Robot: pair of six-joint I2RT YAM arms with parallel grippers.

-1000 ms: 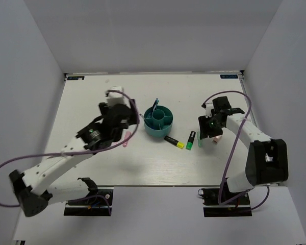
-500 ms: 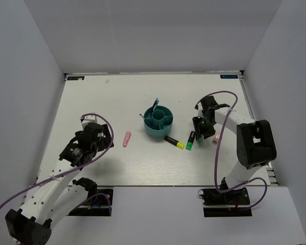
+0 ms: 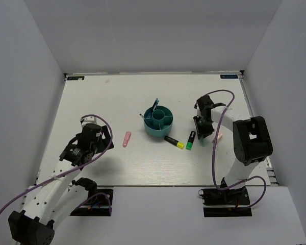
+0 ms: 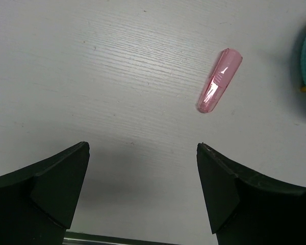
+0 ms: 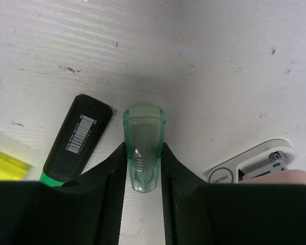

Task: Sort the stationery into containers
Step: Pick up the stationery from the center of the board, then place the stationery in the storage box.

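**Teal organizer [image 3: 158,133] as datum: one marker gripped**

Well left of it, left gripper [image 4: 142,149] gapes empty, pink pen [image 4: 219,80] lying between. Right of it, right gripper [image 5: 143,158] pinches the pale green marker [image 5: 144,133] crosswise, likely to clear the adjacent black marker [image 5: 77,143].
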